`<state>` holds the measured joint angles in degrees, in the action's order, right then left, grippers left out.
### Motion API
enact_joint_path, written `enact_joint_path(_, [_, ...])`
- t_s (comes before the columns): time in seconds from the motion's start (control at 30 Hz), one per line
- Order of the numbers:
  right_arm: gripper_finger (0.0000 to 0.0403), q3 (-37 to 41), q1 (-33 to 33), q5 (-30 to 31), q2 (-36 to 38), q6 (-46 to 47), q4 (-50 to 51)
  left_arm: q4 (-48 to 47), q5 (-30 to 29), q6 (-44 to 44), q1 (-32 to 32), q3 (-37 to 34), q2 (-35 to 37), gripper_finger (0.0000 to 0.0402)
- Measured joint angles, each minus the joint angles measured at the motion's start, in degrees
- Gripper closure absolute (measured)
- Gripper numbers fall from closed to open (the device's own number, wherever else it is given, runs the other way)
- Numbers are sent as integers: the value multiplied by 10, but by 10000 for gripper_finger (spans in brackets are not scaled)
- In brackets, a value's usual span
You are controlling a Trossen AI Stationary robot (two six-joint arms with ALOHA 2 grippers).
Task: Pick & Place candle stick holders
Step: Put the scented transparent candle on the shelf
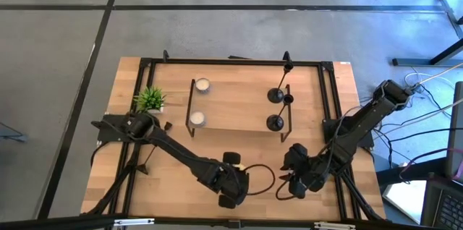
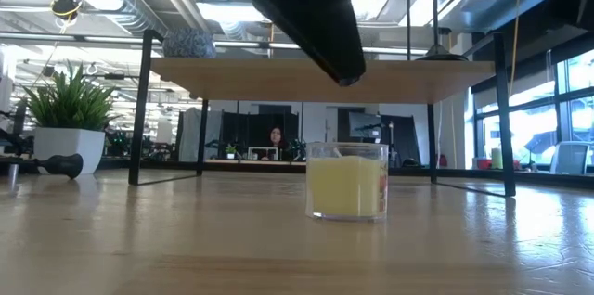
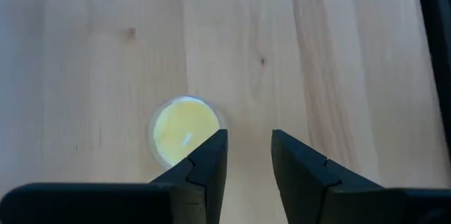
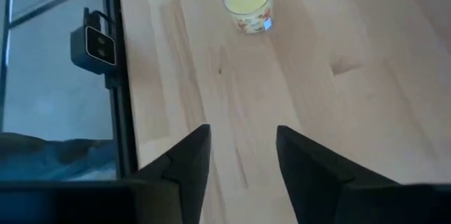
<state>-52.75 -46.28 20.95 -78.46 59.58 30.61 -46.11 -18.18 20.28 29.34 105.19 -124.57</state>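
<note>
High view: slim black candle stick holders point(image 1: 276, 95) on wooden shelf point(image 1: 239, 103).

Wooden counter point(image 1: 173, 165) — bears a black-legged wooden shelf point(image 1: 239, 107) with two white candles point(image 1: 202, 84) on top, a potted plant point(image 1: 150, 100) beside it, a yellow jar candle point(image 2: 346, 180) at the front.

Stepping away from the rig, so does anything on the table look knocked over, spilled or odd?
Nothing stands out. The two candle stick holders stand upright at the right end of the shelf, two white candles at its left, and the yellow candle sits upright on the table.
</note>
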Motion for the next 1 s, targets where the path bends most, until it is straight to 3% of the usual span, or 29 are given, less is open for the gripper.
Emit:
enact_joint_path(0.13, [236,0,-3,0,0,13,-9,-2,42,-29,-15,1,-6,294])
enact_joint_path(0.27, [236,0,-3,0,0,19,-19,-3,40,-63,-29,0,-6,294])
enact_joint_path(0.67, [236,0,-3,0,0,26,-22,-13,112,-63,-55,0,-14,294])
enact_joint_path(1.0, [235,0,-3,0,0,26,-22,-25,104,-61,-49,0,-22,294])
